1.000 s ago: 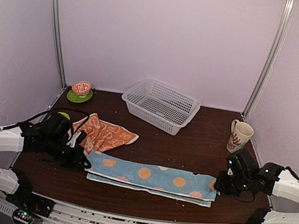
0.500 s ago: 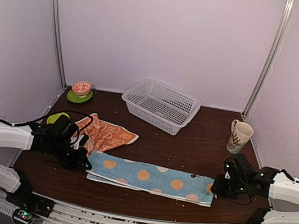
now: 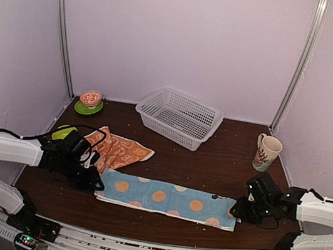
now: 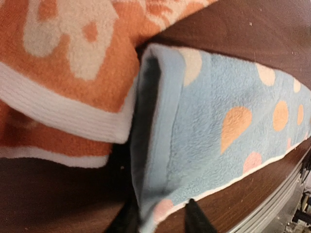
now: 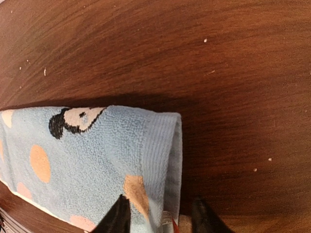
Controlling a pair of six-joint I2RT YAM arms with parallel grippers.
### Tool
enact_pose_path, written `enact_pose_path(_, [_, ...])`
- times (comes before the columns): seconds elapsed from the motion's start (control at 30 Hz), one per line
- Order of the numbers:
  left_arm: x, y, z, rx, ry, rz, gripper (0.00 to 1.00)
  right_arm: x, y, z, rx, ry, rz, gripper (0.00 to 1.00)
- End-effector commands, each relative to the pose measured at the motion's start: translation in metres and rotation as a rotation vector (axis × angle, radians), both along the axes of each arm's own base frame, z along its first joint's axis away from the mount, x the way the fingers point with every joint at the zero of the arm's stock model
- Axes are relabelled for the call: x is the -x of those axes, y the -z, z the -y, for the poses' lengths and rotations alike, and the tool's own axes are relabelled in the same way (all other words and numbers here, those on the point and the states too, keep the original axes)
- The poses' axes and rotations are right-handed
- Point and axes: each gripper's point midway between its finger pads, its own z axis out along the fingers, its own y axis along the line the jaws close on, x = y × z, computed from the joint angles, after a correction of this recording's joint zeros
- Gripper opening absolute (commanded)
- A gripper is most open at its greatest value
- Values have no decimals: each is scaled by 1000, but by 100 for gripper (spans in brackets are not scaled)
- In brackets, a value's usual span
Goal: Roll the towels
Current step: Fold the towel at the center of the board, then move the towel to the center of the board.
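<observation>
The blue towel [image 3: 167, 199] lies as a long flat strip on the near counter [image 3: 223, 166], likely straightened for even rolling; the orange towel [image 3: 118, 149] sits crumpled behind. Left tool [image 4: 162, 213] and right tool [image 5: 160, 204] straddle its ends, narrowly parted, gripping nothing.

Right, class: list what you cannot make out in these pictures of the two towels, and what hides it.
- Left wrist view: the left gripper is cut by the bottom edge; whether it pinches the blue towel is unclear.
- Top view: a green object is mostly hidden behind the left arm.
- Top view: the small bowl's contents are too small.
</observation>
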Motion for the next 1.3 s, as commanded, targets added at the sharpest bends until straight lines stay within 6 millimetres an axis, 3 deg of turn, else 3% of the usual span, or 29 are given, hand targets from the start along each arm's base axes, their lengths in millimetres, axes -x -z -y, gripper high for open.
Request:
enact_pose_path(0.0, [-9, -15, -5, -32, 8, 54, 51, 0, -12, 6, 22, 7, 11, 52])
enact_pose_path(0.13, [3, -39, -20, -71, 17, 81, 69, 1, -39, 15, 58, -6, 42, 65])
enact_pose_path(0.3, [1, -96, -33, -82, 13, 224, 76, -11, -79, 11, 54, -39, 135, 67])
enact_pose_path(0.37, [-10, -113, -20, -32, 33, 272, 73, -19, -83, 3, 37, -49, 158, 64])
enact_pose_path(0.47, [-27, -126, 21, 66, 93, 300, 62, -30, -78, -10, 14, -45, 162, 60])
enact_pose_path(0.6, [-38, -111, 82, 104, 214, 277, 50, -36, -50, -33, -16, -73, 110, 54])
enact_pose_path(0.7, [-43, -86, 104, 100, 247, 226, 45, -37, -43, -49, 8, -124, 104, 50])
enact_pose_path(0.8, [-43, -73, 107, 107, 240, 205, 45, -35, -33, -63, 32, -184, 66, 50])
enact_pose_path(0.9, [-42, -70, 103, 97, 232, 205, 45, -26, -8, -58, 97, -203, -29, 50])
enact_pose_path(1.13, [-44, -76, 84, 32, 186, 259, 49, -2, 31, -16, 236, -170, -228, 50])
enact_pose_path(1.27, [-51, -82, 83, 28, 174, 293, 49, -6, 32, 6, 324, -139, -287, 51])
